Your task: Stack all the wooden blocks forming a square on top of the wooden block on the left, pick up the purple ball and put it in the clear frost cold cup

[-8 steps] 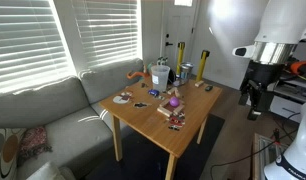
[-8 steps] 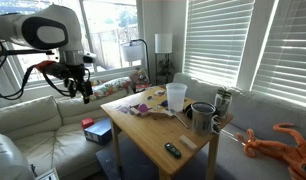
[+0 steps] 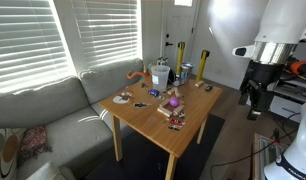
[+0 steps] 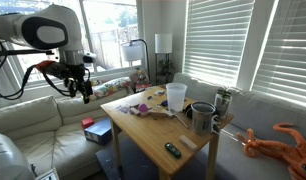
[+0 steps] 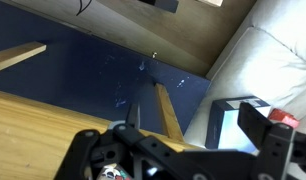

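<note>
The purple ball (image 3: pixel 174 101) sits near the middle of the wooden table (image 3: pixel 153 125). The clear frost cold cup (image 3: pixel 160 75) stands upright at the far end and also shows in an exterior view (image 4: pixel 176 96). Small pale wooden blocks (image 3: pixel 203 86) lie near the ball; they are too small to count. My gripper (image 3: pixel 255 98) hangs in the air beside the table, away from all of them, and it shows in an exterior view (image 4: pixel 78 88). In the wrist view its fingers (image 5: pixel 183 150) are spread wide with nothing between them.
A blue container (image 3: pixel 187 71) sits on the sofa beside the table. A dark mug (image 4: pixel 201 116) and a remote (image 4: pixel 172 150) sit on the table. A grey sofa (image 3: pixel 43 110) flanks it. A table leg (image 5: pixel 169 110) and a box (image 5: pixel 238 120) on the sofa lie below the gripper.
</note>
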Robot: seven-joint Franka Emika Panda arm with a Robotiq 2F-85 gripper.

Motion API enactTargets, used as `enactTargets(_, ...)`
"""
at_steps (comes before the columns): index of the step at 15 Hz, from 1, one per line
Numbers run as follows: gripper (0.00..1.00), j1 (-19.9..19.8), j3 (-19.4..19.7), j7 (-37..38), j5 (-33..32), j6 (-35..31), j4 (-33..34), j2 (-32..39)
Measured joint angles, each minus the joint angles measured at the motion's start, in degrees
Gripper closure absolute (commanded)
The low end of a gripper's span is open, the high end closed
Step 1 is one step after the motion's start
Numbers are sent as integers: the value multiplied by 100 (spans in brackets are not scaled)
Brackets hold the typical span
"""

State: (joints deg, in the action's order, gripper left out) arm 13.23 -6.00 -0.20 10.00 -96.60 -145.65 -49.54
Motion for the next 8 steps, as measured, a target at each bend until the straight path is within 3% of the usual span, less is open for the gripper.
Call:
enactTargets(4, 0, -415, 59, 124, -72, -287, 108, 140)
enactTargets(8, 0, -813, 155, -31, -397, -898, 431, 720)
